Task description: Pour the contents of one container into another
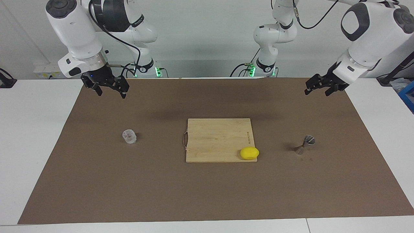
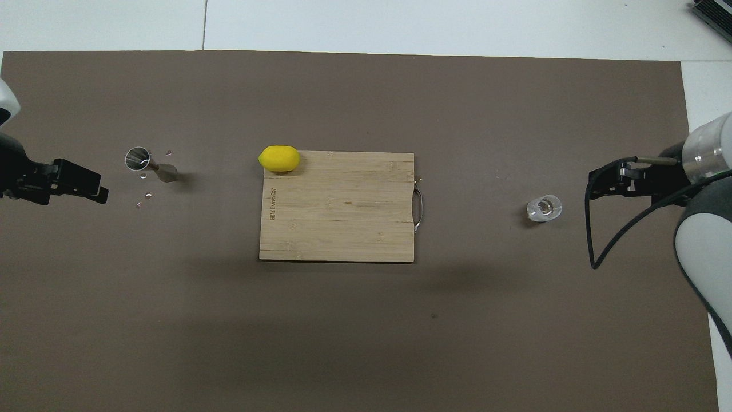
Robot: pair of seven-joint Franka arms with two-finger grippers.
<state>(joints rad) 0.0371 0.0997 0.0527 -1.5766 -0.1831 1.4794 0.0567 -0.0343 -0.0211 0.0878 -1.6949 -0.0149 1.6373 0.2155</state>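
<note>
This is a robotics lab, not a home kitchen: two white Franka arms [image 1: 81, 38] stand bolted at the edge of a plain white table [image 1: 32, 129] with loose black cables [image 1: 136, 55] and green-lit control boxes [image 1: 157, 70] at their bases, before a bare pale wall [image 1: 207, 32]. A brown paper-like mat [image 1: 207, 194] covers the work surface.

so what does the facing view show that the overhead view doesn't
Only the facing view shows the arms' bases and both arms raised above the mat, and the jigger as an hourglass in profile. Only the overhead view looks down into the jigger's open cup and shows small drops on the mat around it. Both show the glass tumbler, the cutting board with the lemon at its corner, and the left gripper and right gripper open, holding nothing.
</note>
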